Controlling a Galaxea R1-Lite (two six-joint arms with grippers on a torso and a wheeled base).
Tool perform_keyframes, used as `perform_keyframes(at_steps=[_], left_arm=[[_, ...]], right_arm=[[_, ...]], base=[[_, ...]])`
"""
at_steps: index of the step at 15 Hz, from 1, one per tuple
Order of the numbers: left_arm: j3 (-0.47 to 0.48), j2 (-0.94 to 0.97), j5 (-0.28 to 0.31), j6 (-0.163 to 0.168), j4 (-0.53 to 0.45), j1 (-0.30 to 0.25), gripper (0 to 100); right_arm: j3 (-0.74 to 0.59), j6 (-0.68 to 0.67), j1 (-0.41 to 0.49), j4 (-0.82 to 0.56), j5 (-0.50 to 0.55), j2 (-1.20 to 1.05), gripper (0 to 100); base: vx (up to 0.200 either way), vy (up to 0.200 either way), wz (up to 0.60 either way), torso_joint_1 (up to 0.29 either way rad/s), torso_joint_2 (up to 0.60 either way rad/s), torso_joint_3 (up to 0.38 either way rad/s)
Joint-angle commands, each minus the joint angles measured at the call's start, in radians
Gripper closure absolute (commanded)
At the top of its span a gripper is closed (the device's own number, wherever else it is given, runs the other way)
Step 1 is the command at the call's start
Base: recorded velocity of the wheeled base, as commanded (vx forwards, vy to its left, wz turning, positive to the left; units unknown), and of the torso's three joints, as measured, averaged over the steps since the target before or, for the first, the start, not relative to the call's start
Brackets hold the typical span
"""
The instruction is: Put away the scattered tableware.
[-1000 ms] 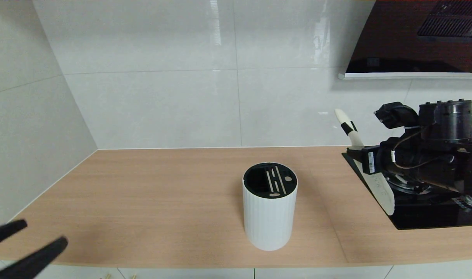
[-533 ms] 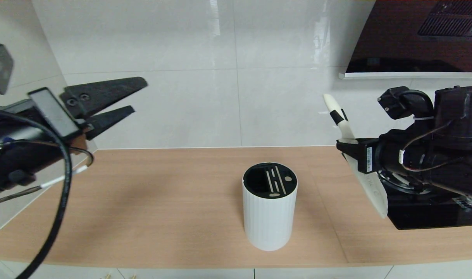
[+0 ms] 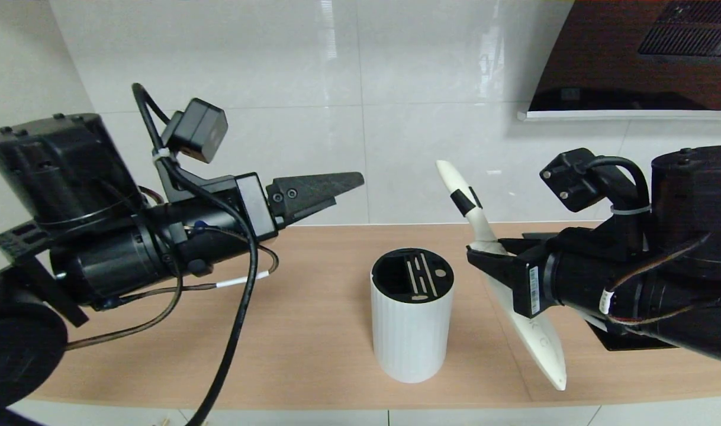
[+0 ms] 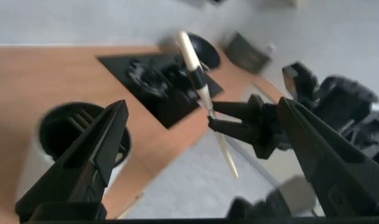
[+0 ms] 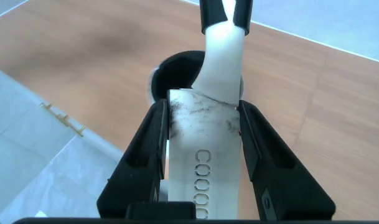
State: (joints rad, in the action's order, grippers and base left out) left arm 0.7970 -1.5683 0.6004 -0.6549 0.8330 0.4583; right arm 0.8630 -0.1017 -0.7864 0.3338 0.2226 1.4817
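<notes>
From my station I see the right tool (image 3: 485, 260) clamped on a white knife (image 3: 537, 343), its two fingers pressed against the long edges of the blade just below the handle. The knife is tilted: its white handle with a black band points up toward the tiled wall, and the blade slants down toward the front edge of the tabletop (image 3: 277, 331), with the tip hanging over the wood. It is held in the air on the right of the holder (image 3: 412, 331), near it but apart from it. The holder is a white ribbed cylinder standing upright near the middle of the tabletop's front edge. Its black top (image 3: 414, 273) has one large opening, a few narrow slots and small holes, and I can see nothing standing in it. The left tool (image 3: 322, 192) is above the tabletop on the holder's left, raised higher than the holder's top and pointing toward the knife. Its fingers are apart and hold nothing; from the left wrist view I look between them at the holder's rim and the knife. A black cooktop (image 4: 158, 81) sits at the right end of the tabletop, largely hidden behind the right arm, and a dark range hood (image 3: 633, 59) hangs on the wall above it.
</notes>
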Motion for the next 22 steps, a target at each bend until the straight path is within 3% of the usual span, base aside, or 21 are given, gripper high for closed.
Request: perform_keyframes(at_steps=[1, 3, 4, 5, 6, 7, 10, 22], left_arm=[[-0.021, -0.11, 0.033, -0.006, 0.055, 0.023, 0], [-0.028, -0.222, 0.015, -0.011, 0.209, 0.06, 0], [-0.033, -0.268, -0.004, -0.032, 0.296, 0.08, 0], [-0.033, -0.291, -0.021, -0.081, 0.356, 0.094, 0], [-0.03, -0.291, -0.021, -0.109, 0.367, 0.1, 0], [-0.03, -0.289, -0.021, -0.111, 0.368, 0.102, 0], [-0.032, -0.291, -0.03, -0.111, 0.367, 0.131, 0], [0.019, -0.371, -0.123, -0.107, 0.367, 0.172, 0]], right_arm=[[-0.001, -0.018, -0.036, 0.004, 0.001, 0.022, 100], [-0.001, -0.041, -0.067, 0.004, 0.003, 0.037, 100], [0.004, -0.07, -0.085, 0.005, 0.003, 0.063, 100], [0.005, -0.084, -0.099, 0.007, 0.004, 0.089, 100], [0.007, -0.085, -0.1, 0.016, 0.006, 0.109, 100], [0.008, -0.085, -0.1, 0.022, 0.011, 0.117, 100], [0.005, -0.084, -0.103, 0.085, 0.086, 0.154, 100], [-0.009, -0.085, -0.148, 0.088, 0.089, 0.127, 100]], base=[[0.0, 0.0, 0.0, 0.0, 0.0, 0.0], [0.0, 0.0, 0.0, 0.0, 0.0, 0.0], [0.0, 0.0, 0.0, 0.0, 0.0, 0.0], [0.0, 0.0, 0.0, 0.0, 0.0, 0.0], [0.0, 0.0, 0.0, 0.0, 0.0, 0.0], [0.0, 0.0, 0.0, 0.0, 0.0, 0.0], [0.0, 0.0, 0.0, 0.0, 0.0, 0.0], [0.0, 0.0, 0.0, 0.0, 0.0, 0.0]])
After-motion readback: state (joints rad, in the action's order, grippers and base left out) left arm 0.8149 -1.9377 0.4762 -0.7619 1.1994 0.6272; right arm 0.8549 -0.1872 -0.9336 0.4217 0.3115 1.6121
